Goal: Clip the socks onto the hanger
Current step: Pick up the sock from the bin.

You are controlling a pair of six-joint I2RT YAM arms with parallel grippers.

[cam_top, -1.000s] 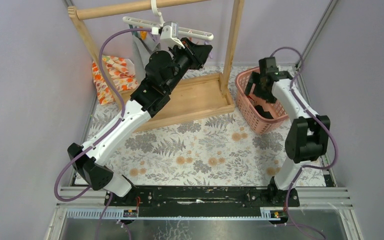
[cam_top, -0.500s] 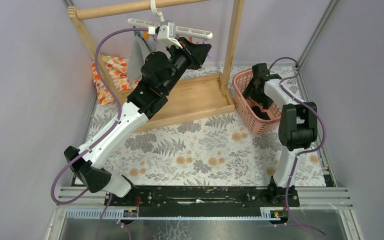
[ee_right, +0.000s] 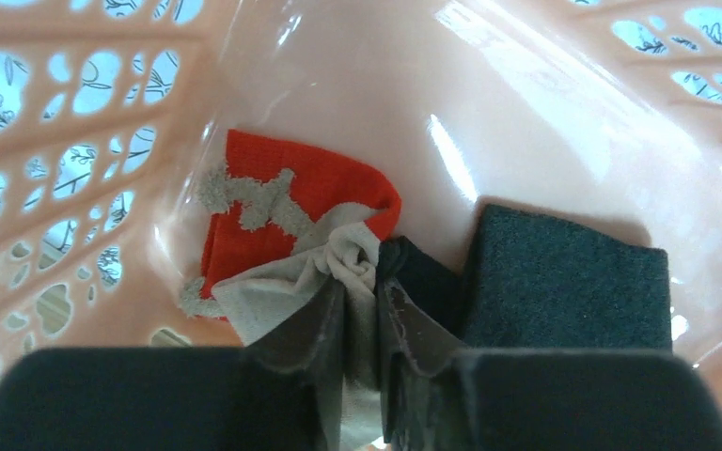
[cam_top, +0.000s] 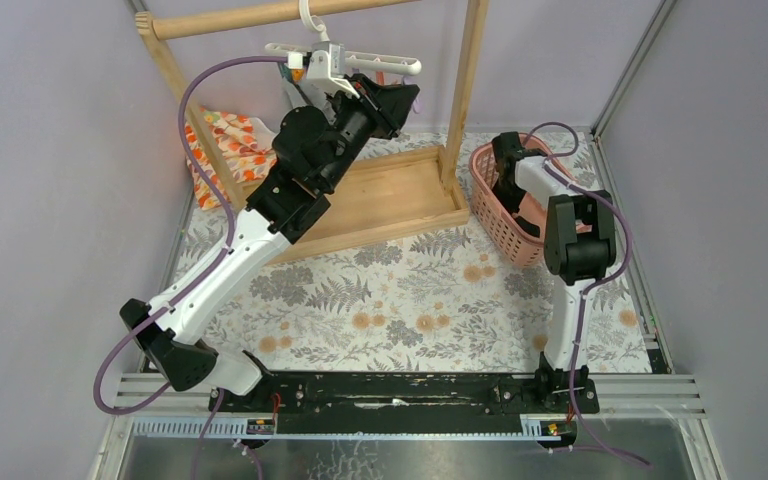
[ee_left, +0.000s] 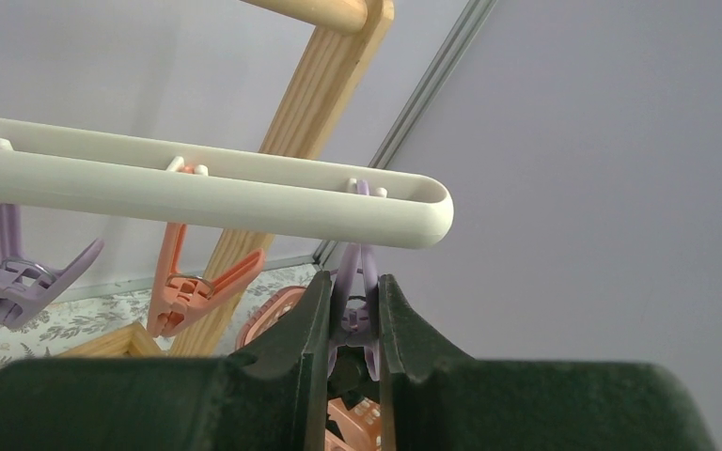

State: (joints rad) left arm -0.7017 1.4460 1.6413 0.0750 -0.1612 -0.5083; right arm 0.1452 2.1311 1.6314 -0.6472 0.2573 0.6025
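The white hanger (cam_top: pixel 380 65) hangs by its hook from the wooden rail, and its bar (ee_left: pixel 197 193) crosses the left wrist view. My left gripper (ee_left: pixel 355 282) is shut on the purple clip (ee_left: pixel 357 305) under the bar's right end, squeezing its handles. In the pink basket (cam_top: pixel 500 225), my right gripper (ee_right: pixel 365 282) is shut on a bunched fold of the beige sock (ee_right: pixel 273 301), whose red end (ee_right: pixel 310 183) lies on the basket floor. The black sock (ee_right: pixel 564 282) lies flat just right of the fingers. Seen from above, the right gripper (cam_top: pixel 508 170) is sunk into the basket.
An orange clip (ee_left: pixel 188 282) and another purple clip (ee_left: pixel 14 272) hang further left on the bar. A grey piece of fabric (cam_top: pixel 295 90) hangs at the hanger's left. The wooden frame post (cam_top: pixel 472 90) and its base (cam_top: pixel 400 195) stand between the arms. A flower-patterned cloth (cam_top: pixel 225 145) lies at the left.
The right arm has dropped into the basket and its jaws have closed on the beige sock. The left arm has risen slightly, still holding the clip; the hanger has shifted a little.
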